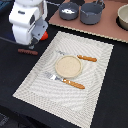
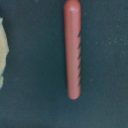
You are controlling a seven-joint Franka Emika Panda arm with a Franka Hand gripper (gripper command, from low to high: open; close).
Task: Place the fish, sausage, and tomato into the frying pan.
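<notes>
The sausage (image 1: 27,51) lies on the black table, left of the placemat in the exterior view. In the wrist view the sausage (image 2: 73,50) is a reddish-brown rod with dark notches, in the middle of the picture. My gripper (image 1: 33,44) hangs just above it, and its fingers are too blurred to read. A bit of the red tomato (image 1: 44,36) shows behind the gripper. The frying pan (image 1: 69,11) sits at the back on a brown board, with a white shape in it that looks like the fish (image 1: 70,8).
A grey pot (image 1: 91,13) and a beige-rimmed bowl (image 1: 123,17) stand on the brown board beside the pan. A tan plate (image 1: 68,66), an orange-handled knife (image 1: 86,58) and a fork (image 1: 67,81) lie on the striped placemat (image 1: 95,95).
</notes>
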